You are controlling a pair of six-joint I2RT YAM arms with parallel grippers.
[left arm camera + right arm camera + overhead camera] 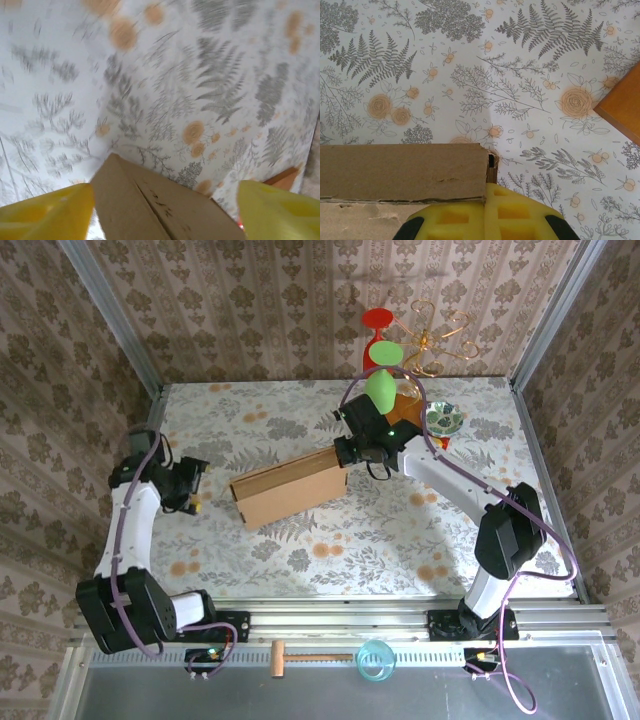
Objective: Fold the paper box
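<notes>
Floral cloth covers the table, which is fenced by wallpapered walls on three sides and a metal rail at the near edge.

Mid-table lies the paper box, skewed, with its long axis running from near-left to far-right. Its faces are plain brown.

I read the most free room on the bare cloth along its near side and at far left. The far-right corner is crowded (small dish, orange-brown board, green and red ornaments).

At the box's left end, just beside it, sits the left gripper. Its yellow fingers are spread wide with a box corner beyond them, gripping nothing.

At the box's right end is the right gripper. Its pads are pressed together and seem to pinch the end wall, though the seam is partly hidden.
</notes>
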